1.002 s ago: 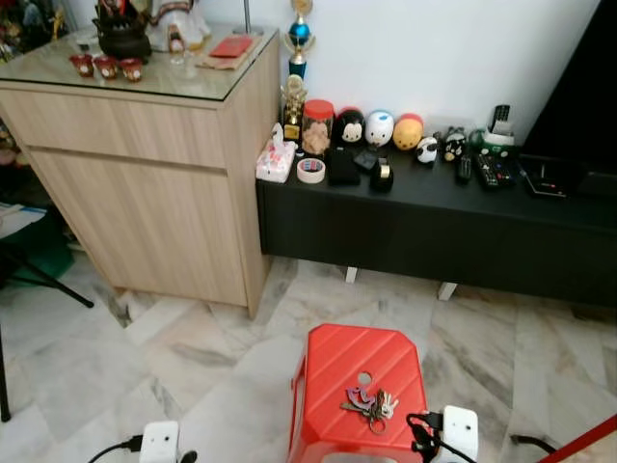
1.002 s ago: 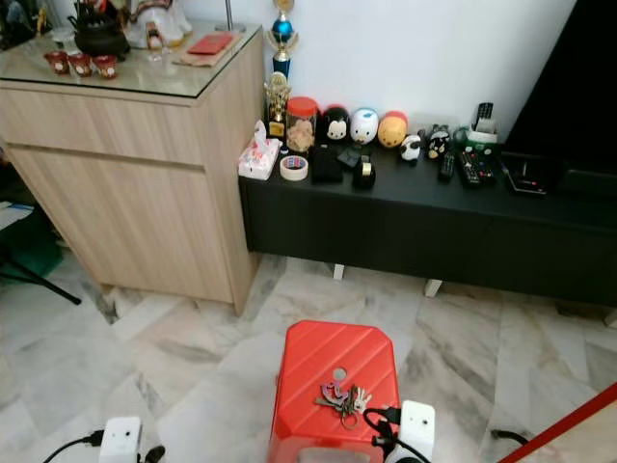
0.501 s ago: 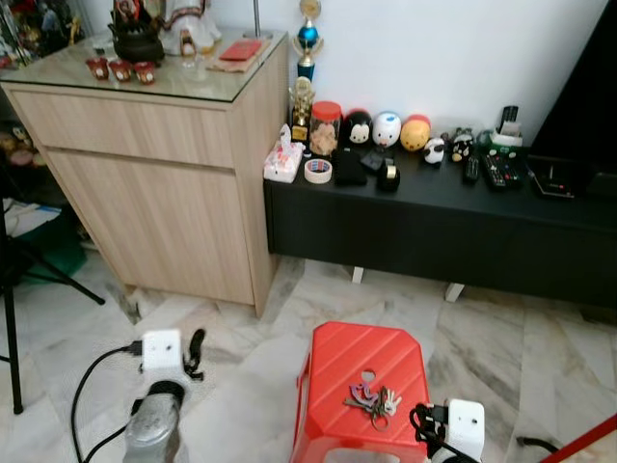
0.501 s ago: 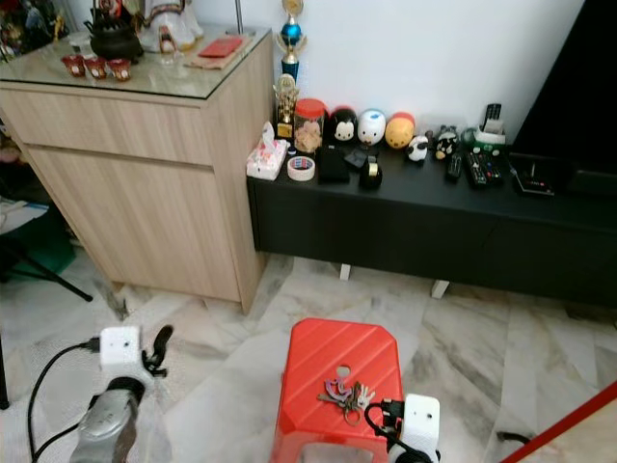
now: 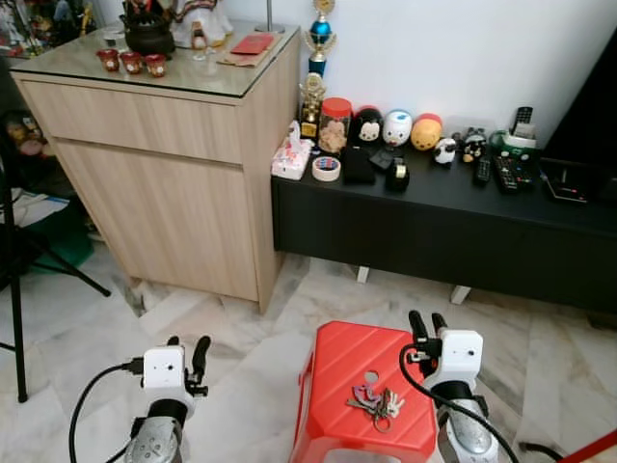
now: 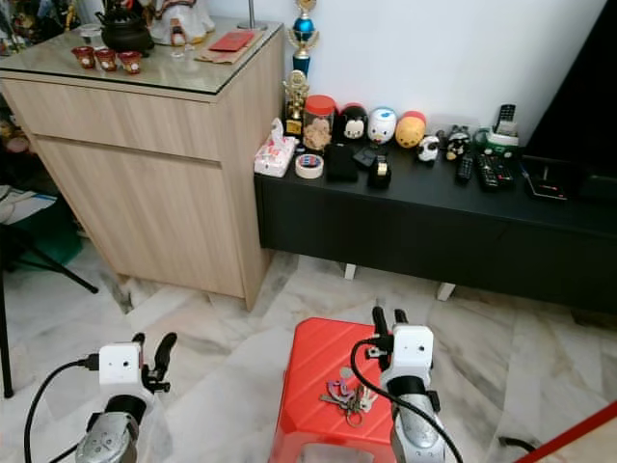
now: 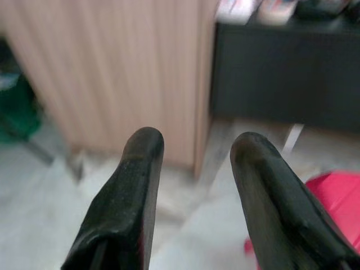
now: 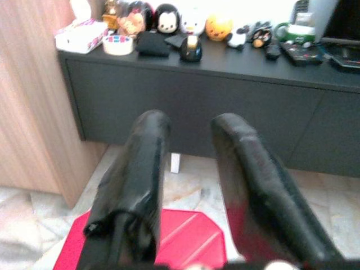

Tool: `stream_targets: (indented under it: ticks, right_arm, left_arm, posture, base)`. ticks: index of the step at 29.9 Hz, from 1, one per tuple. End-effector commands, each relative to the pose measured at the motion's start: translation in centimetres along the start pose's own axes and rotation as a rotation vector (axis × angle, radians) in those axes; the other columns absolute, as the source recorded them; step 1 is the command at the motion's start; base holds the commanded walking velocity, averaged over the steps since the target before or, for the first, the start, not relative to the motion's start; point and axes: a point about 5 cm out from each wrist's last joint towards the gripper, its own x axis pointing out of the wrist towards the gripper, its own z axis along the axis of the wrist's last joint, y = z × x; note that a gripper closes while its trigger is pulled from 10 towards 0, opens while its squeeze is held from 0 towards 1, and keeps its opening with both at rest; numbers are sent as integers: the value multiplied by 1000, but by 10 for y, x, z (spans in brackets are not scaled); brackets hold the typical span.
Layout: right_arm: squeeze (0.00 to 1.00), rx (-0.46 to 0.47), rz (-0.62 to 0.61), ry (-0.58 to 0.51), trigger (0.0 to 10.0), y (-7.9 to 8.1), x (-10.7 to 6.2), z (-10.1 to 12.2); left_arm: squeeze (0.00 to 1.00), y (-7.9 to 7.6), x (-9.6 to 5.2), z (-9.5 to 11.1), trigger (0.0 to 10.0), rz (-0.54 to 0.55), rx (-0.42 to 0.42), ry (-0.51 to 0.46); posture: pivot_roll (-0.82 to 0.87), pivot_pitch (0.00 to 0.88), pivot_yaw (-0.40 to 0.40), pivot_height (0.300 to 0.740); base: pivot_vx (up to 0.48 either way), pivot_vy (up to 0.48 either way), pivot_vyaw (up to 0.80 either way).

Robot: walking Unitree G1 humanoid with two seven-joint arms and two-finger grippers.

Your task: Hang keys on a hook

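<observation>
A bunch of keys with coloured tags lies on top of a red plastic stool on the marble floor. My right gripper is raised at the stool's right edge, just beyond the keys, fingers open and pointing forward with nothing between them. In the right wrist view the right gripper stands open over the stool's red top. My left gripper hovers over the floor to the left of the stool, also open and holding nothing. The left wrist view has its two fingers apart, facing the cabinet.
A light wooden cabinet with a glass top stands at the left. A low black bench along the white wall carries figurines, a tape roll and remotes. A black tripod leg stands at far left. Marble floor surrounds the stool.
Both arms have risen from the bottom edge into view. The right gripper is now raised beside the keys. The keys have not moved; the camera shifted a little.
</observation>
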Motion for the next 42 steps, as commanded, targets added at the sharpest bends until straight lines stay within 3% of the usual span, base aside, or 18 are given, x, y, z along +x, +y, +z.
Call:
stream_targets:
  ticks: [1,8,13,22,31,42]
  right_arm:
    - [0,9,-28,-11,10000,-3,-1,3]
    - [0,-6,-70,29,10000,-10,-25,-5]
    - [0,12,-74,40,10000,-7,-18,-2]
    - [0,19,-69,116,10000,-3,-15,-6]
    - [0,16,-78,129,10000,-5,-12,-6]
    - [0,20,-56,124,10000,1,-7,-4]
  left_arm:
    - [0,-5,-2,4,10000,-33,4,-13]
    - [0,-6,-7,3,10000,-21,-12,-2]
    - [0,-11,-1,6,10000,-28,-27,11]
    - [0,-4,1,8,10000,-14,-27,16]
    - [0,-7,4,12,10000,-12,-39,11]
    - [0,-12,6,13,10000,-13,-51,16]
  posture:
    - [43,0,-73,740]
    - [37,0,-73,740]
    - [36,0,-68,740]
    - [44,0,-72,740]
    - [41,0,-70,705]
    - [44,25,-73,705]
  base:
    - [0,0,0]
    - [0,0,0]
    - [0,0,0]
    - [0,0,0]
    - [0,0,0]
    - [0,0,0]
